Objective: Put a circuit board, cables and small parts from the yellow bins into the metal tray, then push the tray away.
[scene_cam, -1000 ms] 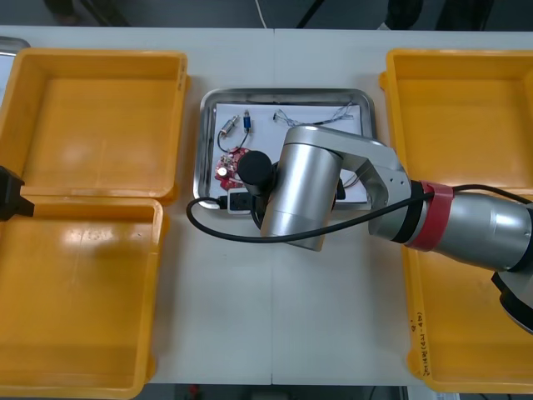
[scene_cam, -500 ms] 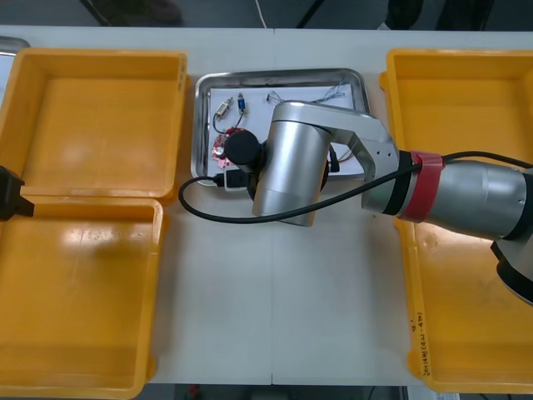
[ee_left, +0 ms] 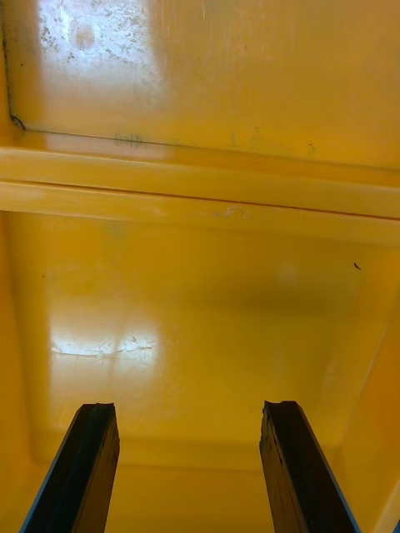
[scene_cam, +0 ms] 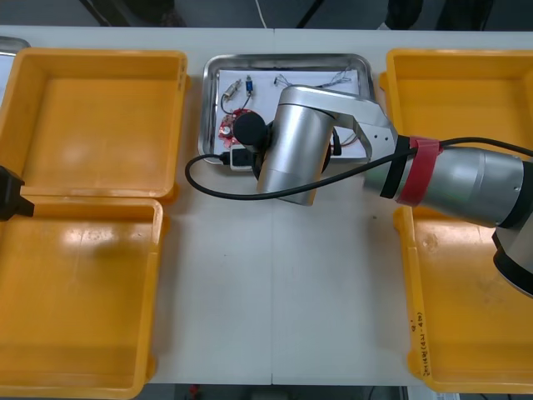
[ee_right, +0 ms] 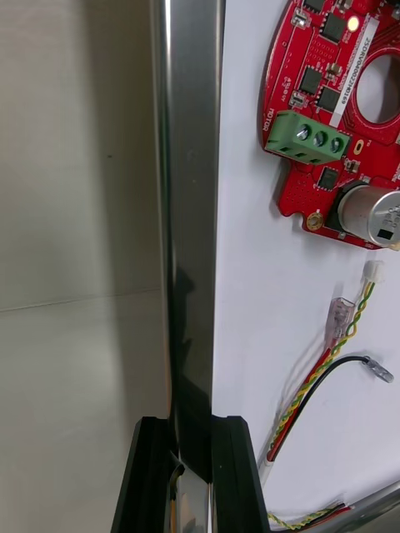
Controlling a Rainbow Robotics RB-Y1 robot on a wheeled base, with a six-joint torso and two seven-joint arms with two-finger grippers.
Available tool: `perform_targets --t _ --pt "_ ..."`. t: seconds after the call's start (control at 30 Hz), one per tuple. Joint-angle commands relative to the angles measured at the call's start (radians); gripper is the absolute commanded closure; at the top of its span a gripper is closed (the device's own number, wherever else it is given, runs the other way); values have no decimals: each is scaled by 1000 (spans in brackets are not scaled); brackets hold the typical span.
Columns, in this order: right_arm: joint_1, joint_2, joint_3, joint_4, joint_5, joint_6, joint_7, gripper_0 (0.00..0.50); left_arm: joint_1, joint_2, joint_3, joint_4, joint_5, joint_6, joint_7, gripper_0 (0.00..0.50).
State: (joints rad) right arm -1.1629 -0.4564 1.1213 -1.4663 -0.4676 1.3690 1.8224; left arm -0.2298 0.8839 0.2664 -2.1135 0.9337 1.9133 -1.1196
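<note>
The metal tray (scene_cam: 283, 58) lies at the table's far middle, white inside. In it are a round red circuit board (ee_right: 333, 108), a red and yellow cable (ee_right: 321, 379), a thin black cable (ee_right: 333, 371), a small metal part (scene_cam: 231, 86) and a blue and white cable (scene_cam: 337, 79). My right gripper (ee_right: 192, 466) is shut on the tray's near rim (ee_right: 187, 208), one finger on each side of it. In the front view the right arm's wrist (scene_cam: 291, 154) covers the tray's near part. My left gripper (ee_left: 192, 466) stands open over the floor of a yellow bin (ee_left: 200, 316), nothing between its fingers.
Two yellow bins (scene_cam: 171, 125) (scene_cam: 154, 292) line the left side and two more (scene_cam: 391, 92) (scene_cam: 412, 333) the right side; all look bare inside. The left arm (scene_cam: 8, 193) shows at the left edge. A black cable loop (scene_cam: 212, 190) hangs from the right wrist over the table.
The right arm has moved toward the table's far edge with the tray's rim in its gripper, and the tray has slid that way. The left arm has not moved.
</note>
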Motion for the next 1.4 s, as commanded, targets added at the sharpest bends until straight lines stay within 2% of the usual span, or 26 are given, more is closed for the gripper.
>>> perform_targets --t 0.03,0.63,1.1,1.13,1.17,1.23,1.3,1.33,1.4 --pt "-74 27 5 27 12 -34 38 500 24 -10 36 -25 -9 7 -97 0" --pt "-124 53 5 219 3 -186 52 500 24 -10 36 -25 -9 7 -97 0" --pt "-132 53 5 262 9 -245 67 490 24 -10 36 -25 -9 7 -97 0" --pt "-129 53 5 262 11 -245 69 398 24 -10 36 -25 -9 7 -97 0" --pt "-129 53 5 262 11 -245 67 347 24 -10 36 -25 -9 7 -97 0" --pt "-132 53 0 262 18 -245 69 108 24 -10 36 -25 -9 7 -97 0" --pt "-129 53 -8 262 17 -245 71 25 24 -10 36 -25 -9 7 -97 0" --pt "-129 53 -14 262 15 -245 67 0 24 -10 36 -25 -9 7 -97 0" --pt "-129 53 -26 262 3 -238 64 0 24 -10 36 -25 -9 7 -97 0"
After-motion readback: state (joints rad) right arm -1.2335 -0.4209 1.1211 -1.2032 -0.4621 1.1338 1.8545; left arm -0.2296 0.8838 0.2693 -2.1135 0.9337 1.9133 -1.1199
